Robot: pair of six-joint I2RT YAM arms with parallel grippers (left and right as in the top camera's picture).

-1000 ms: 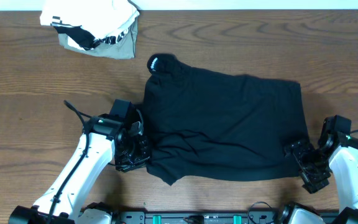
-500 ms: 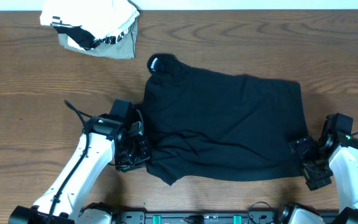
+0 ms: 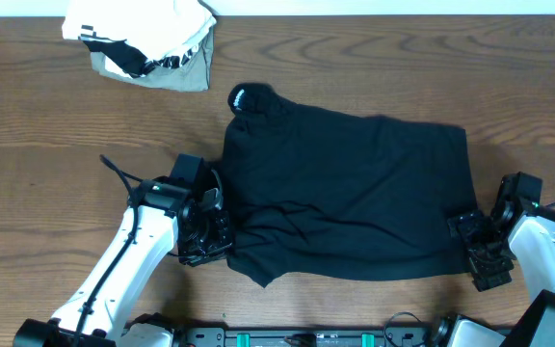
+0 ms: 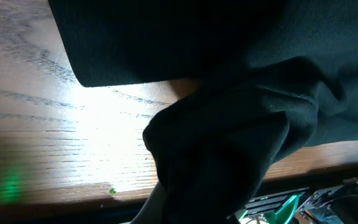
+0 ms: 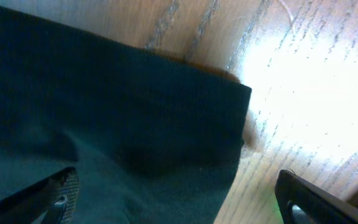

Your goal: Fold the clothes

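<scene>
Overhead view: a black garment [image 3: 345, 193] lies spread across the middle of the desk [image 3: 46, 145], its long axis running left to right, with a small rolled lump at its far left corner. Both arms sit at its near edge. The left hand [image 3: 208, 234] is on the near left corner, where creases fan out across the cloth. Its wrist camera shows fabric bunched up close to the lens and hiding the fingers, so it appears clamped on that gather. The right hand [image 3: 472, 243] sits at the near right corner. Its wrist view shows the fingers [image 5: 312, 199] spread apart and the hem corner lying flat between them, not yet pinched. Each arm is the nearer one to its own corner. The body of the garment stretches away from both, so any fold would likely carry the near edge towards the far one. A second, pale crumpled garment [image 3: 143, 43] rests at the far left, well apart and out of the way.
</scene>
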